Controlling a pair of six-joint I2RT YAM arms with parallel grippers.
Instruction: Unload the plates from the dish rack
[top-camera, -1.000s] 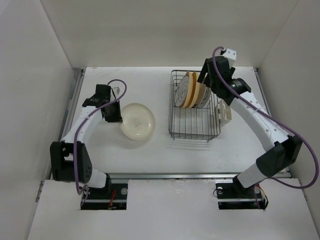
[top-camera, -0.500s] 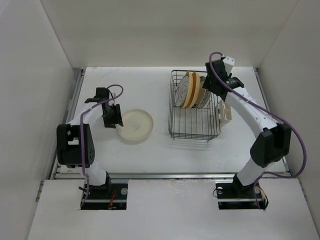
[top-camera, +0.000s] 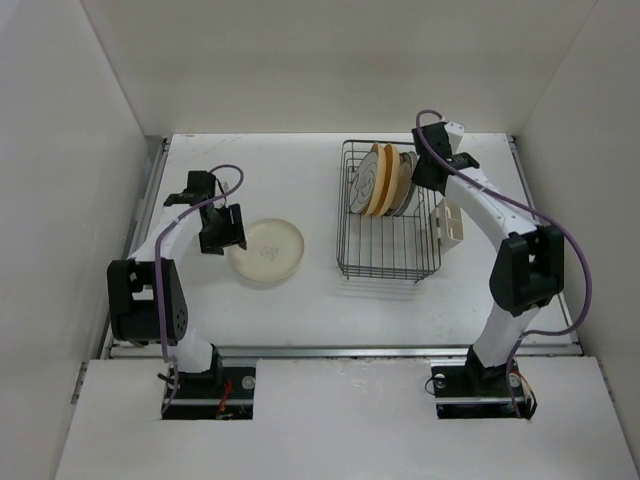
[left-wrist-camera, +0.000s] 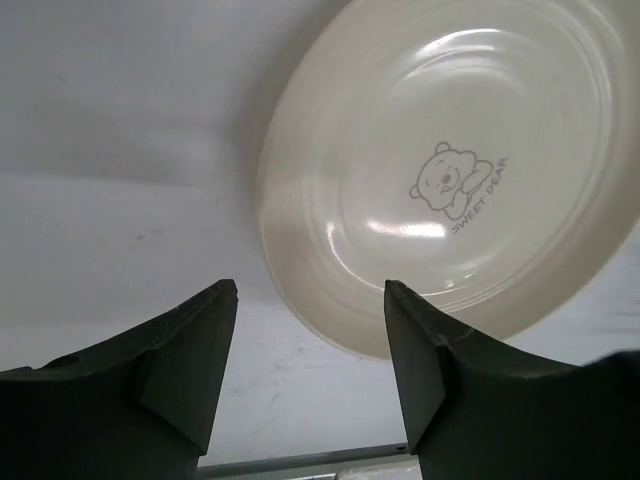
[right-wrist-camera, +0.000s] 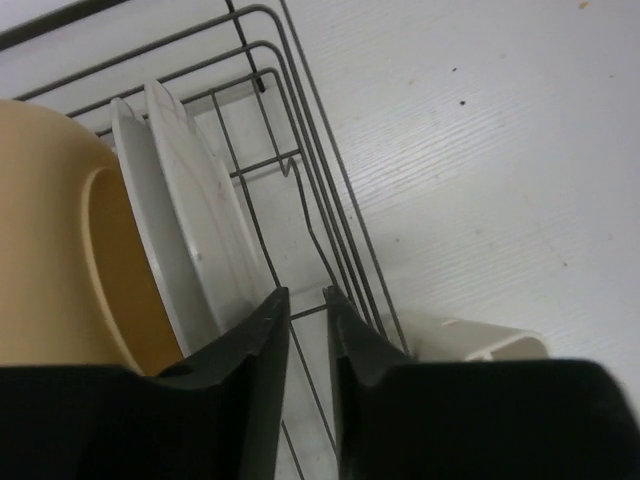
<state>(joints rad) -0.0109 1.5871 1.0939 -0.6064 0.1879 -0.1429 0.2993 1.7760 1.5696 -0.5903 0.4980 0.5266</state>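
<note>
The cream plate lies flat on the table, left of the dish rack. My left gripper hangs open at that plate's left rim and holds nothing. Upright in the rack stand a white ringed plate, two yellow-orange plates and white plates. My right gripper hovers at the rack's far right end, just right of the white plates. Its jaws stand a narrow gap apart with nothing between them.
A white cutlery holder hangs on the rack's right side, just below my right gripper. White walls enclose the table on the left, back and right. A metal rail runs along the near edge.
My left gripper opened and let go of the cream plate, which settled flat on the table. My right gripper narrowed to a slit and came in lower over the rack's right end.
</note>
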